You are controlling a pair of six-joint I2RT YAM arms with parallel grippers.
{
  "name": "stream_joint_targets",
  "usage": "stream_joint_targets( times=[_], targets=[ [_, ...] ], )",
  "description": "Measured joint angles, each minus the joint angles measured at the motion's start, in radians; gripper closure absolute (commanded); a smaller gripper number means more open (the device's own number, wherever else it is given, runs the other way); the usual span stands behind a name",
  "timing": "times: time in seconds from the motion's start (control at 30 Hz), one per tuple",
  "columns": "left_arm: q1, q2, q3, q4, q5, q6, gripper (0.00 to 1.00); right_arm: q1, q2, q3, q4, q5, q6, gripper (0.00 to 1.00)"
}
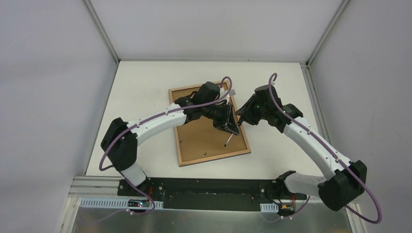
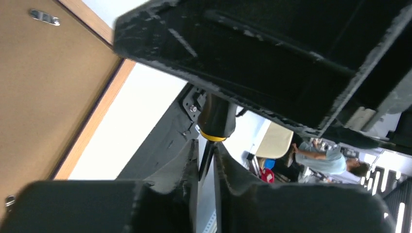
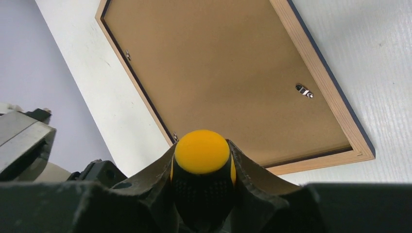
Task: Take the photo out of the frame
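Your right end effector [image 3: 201, 162] clamps a yellow-capped screwdriver [image 3: 201, 151] by the handle; your left end effector [image 2: 206, 162] pinches its shaft, above the frame [image 1: 214, 157] lying back-up on the tabletop [image 1: 145, 87].

Matt brown fibreboard and pale bare wood on the frame [image 3: 228, 82], shiny metal on its clips [image 3: 304, 90], glossy yellow plastic and stippled black rubber on the screwdriver [image 3: 203, 170], faintly grained matt white on the table [image 3: 379, 58].

The left arm [image 1: 154, 121] and right arm [image 1: 311, 141] — white links, bulky black joints — carry looping purple cables [image 1: 103, 151].
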Motion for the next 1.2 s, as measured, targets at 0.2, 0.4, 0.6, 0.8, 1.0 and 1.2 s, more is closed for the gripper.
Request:
stream_joint_targets(
  times=[0.2, 0.4, 0.6, 0.8, 1.0, 1.2],
  targets=[
    [-0.014, -0.033, -0.024, 0.018, 0.024, 0.077, 1.0, -0.008, -0.014, 0.0, -0.004, -0.101, -0.089, 0.12],
    [-0.014, -0.132, -0.088, -0.106, -0.014, 0.24, 1.0, -0.087, -0.054, 0.0, 0.006, -0.469, -0.263, 0.01],
    [-0.014, -0.203, -0.092, -0.186, -0.031, 0.381, 1.0, -0.154, -0.007, 0.0, 0.011, -0.789, -0.288, 0.1],
    [-0.014, -0.221, -0.094, -0.211, -0.039, 0.458, 1.0, -0.172, 0.101, -0.002, 0.045, -0.94, -0.215, 0.18],
    [-0.014, -0.221, -0.094, -0.232, -0.05, 0.5, 1.0, -0.171, 0.128, -0.002, 0.116, -0.986, -0.143, 0.32],
    [0.006, -0.221, -0.094, -0.238, -0.055, 0.523, 1.0, -0.159, 0.15, -0.024, 0.165, -0.983, -0.127, 0.72]
  ],
)
